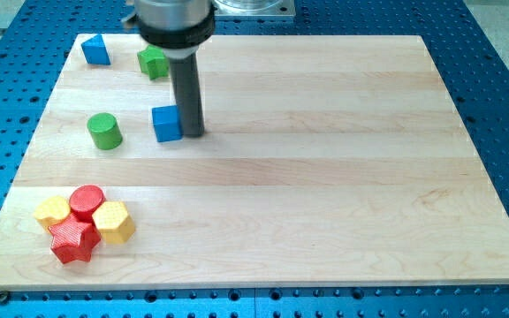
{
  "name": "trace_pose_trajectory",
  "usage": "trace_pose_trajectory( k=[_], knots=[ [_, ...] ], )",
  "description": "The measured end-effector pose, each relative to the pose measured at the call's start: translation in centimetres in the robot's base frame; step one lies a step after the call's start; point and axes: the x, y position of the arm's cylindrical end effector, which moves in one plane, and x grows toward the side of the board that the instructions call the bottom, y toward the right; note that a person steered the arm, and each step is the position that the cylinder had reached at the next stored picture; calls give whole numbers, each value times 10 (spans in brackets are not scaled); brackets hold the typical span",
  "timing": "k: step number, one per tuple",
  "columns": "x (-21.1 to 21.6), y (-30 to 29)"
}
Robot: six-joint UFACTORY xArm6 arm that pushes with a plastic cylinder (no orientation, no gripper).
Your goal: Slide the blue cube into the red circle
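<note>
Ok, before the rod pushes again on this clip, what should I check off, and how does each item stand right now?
1. My tip is beside the blue cube: ok, it sits at the cube's right side as viewed, touching or very nearly so.
2. Push direction suits the goal: not ok, the red circle lies toward the view's bottom left, and a push from the right would likely send the cube left toward the green cylinder.
3. Path from cube to red circle is free of blocks: ok.
4. Red circle has an open side: ok; the yellow blocks and red star crowd only its lower sides.
5. Board lies flat: ok.
</note>
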Motion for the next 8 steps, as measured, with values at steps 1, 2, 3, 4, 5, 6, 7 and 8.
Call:
trace_pose_trajectory(
  k=[1, 2, 3, 4, 5, 6, 7, 8],
  knots=[
    [-12, -6],
    [-53, -5],
    [2, -33],
    [15, -39],
    [-21, -36],
    [8, -66],
    [47, -65],
    [61, -49]
  ],
)
